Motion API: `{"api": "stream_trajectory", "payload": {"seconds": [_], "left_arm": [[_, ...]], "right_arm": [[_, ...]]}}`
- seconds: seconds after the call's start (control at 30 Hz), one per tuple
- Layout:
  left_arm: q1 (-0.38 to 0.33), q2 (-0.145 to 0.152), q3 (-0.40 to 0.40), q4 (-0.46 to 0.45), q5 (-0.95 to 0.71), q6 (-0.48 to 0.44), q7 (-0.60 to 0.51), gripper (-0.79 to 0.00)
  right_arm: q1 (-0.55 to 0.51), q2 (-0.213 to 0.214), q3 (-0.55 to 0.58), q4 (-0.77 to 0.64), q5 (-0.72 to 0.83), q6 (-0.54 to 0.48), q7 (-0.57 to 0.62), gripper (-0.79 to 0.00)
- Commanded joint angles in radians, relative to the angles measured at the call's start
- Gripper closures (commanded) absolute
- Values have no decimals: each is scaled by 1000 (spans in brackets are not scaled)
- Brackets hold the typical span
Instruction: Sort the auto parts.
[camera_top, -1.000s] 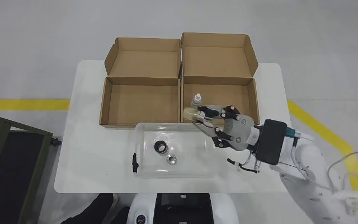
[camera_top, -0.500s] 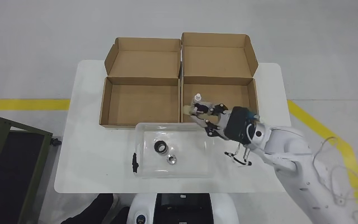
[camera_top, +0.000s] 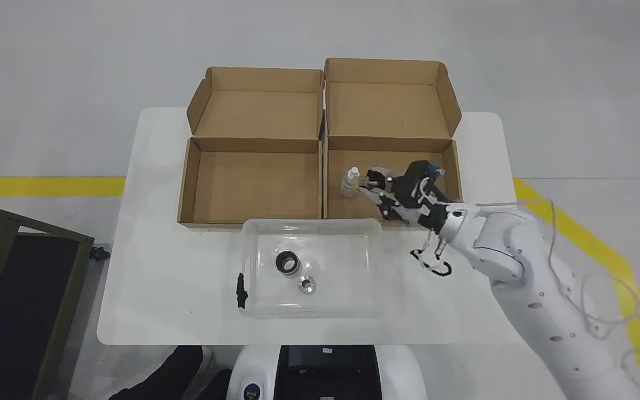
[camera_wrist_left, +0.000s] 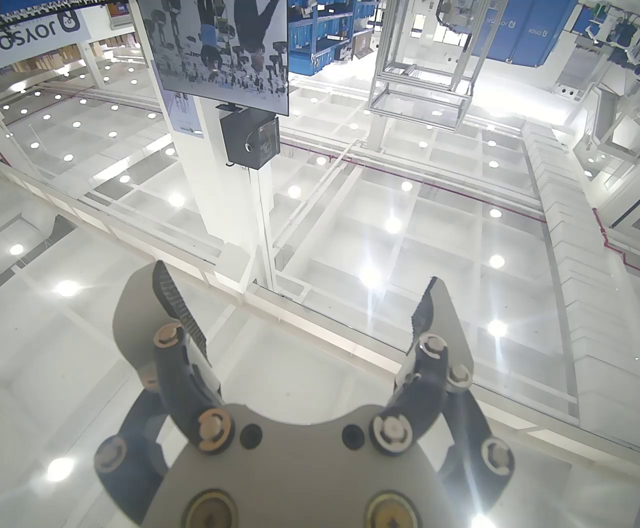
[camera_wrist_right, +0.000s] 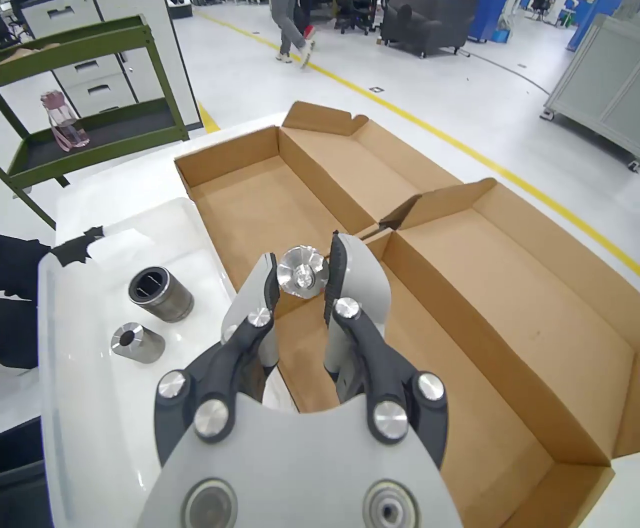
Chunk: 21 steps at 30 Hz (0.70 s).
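Right gripper (camera_wrist_right: 302, 280) clamped on a silver flanged part (camera_wrist_right: 295, 272), and I have it over the right cardboard box (camera_top: 452, 185).
I see the part above the box's corner nearest the clear bin (camera_top: 310, 228), where a dark bushing (camera_wrist_right: 160, 295) and a small steel cylinder (camera_wrist_right: 137, 341) lie side by side. The left cardboard box (camera_top: 250, 185) sits alongside. Left gripper (camera_wrist_left: 300, 310) points at the ceiling, fingers spread.

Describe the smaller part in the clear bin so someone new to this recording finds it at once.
On the white table, a clear plastic bin sits nearest the robot. Two metal cylinders stand inside, apart. The smaller part is bright steel with a narrow bore; its neighbour, the dark cylinder, is bigger and wide-bored.
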Motion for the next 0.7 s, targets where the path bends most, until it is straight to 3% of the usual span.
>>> {"api": "stream_trajectory", "payload": {"seconds": [0.0,0.67], "left_arm": [[0,0,0,0,0,0,0,-785],[0,0,0,0,0,0,0,-785]], "right_arm": [[9,0,0,20,-3,3,33,0],[115,-21,-69,175,-58,52,232,0]]}}
